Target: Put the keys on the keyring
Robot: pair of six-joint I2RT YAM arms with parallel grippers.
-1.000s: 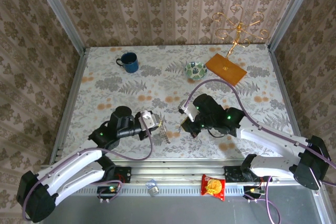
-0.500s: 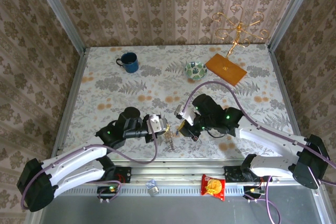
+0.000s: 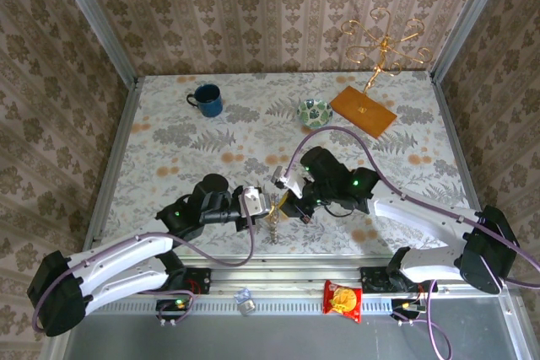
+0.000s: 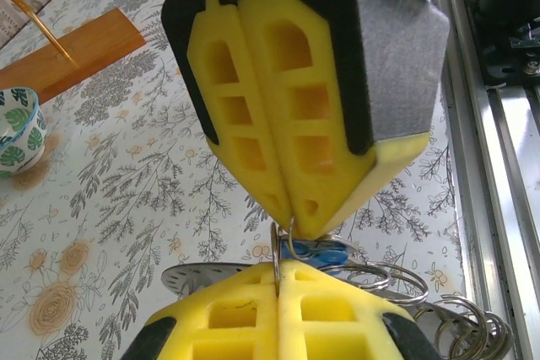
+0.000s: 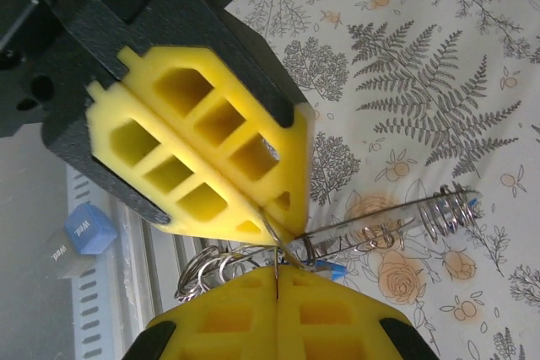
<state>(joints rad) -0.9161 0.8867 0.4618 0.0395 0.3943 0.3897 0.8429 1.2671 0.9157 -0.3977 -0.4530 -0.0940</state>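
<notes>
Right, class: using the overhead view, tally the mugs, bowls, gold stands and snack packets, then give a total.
mug: 1
bowl: 1
gold stand: 1
snack packet: 1
Total: 4

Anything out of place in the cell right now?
Yes: a red snack packet and a small blue block lie on the metal rail at the near edge. They look like stray clutter, not task items.
</notes>
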